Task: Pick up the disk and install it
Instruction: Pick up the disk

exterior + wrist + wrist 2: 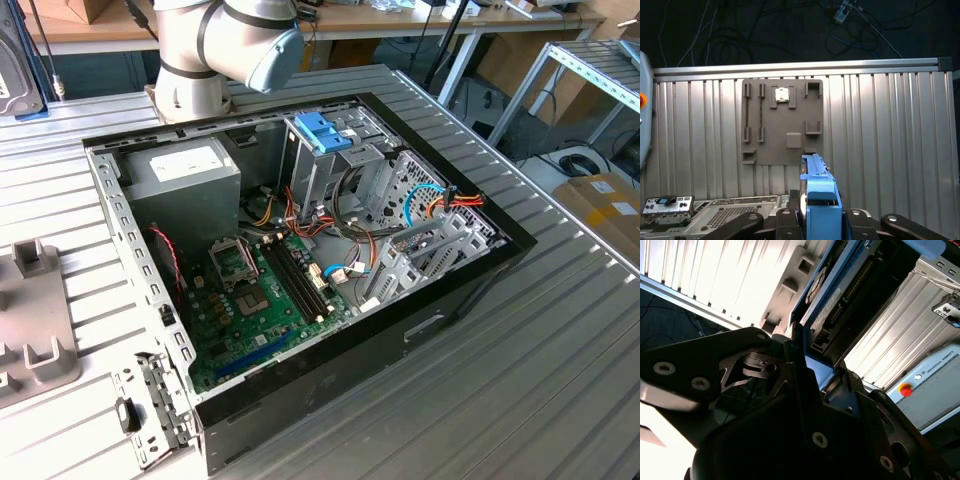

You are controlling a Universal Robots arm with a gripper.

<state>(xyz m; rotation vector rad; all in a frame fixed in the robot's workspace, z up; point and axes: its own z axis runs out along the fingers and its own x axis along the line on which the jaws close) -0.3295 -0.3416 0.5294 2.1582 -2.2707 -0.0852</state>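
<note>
**Light-blue-framed disk clamped in the gripper**

Obs. 1: The disk (821, 200) is held edge-on by the gripper (821, 222). The black fingers (794, 367) are closed against its two flat faces.

Obs. 2: In both wrist views the disk projects past the fingertips, away from the wrist. Its blue side rail runs along the exposed edge. In the second wrist view the dark body (852, 287) and a row of connector pins show clear of the fingers.

Obs. 3: In the first wrist view a grey fixture plate (782, 120) lies flat on the ribbed metal table (890, 130), beyond the disk's free end. How near the disk is to the plate, I cannot tell.

Obs. 4: In the exterior view the open computer case (330, 370) sits mid-table.
- The arm base (195, 90) stands at 11 o'clock from the case.
- The fixture plate (30, 330) lies at 9 o'clock from it, at the exterior view's left edge.

Obs. 5: Inside the case:
- a grey box (190, 180) at 11 o'clock;
- a blue latch (322, 132) atop the metal cage (320, 175) at 12 o'clock;
- a green motherboard (250, 320) at 7 o'clock.
</note>
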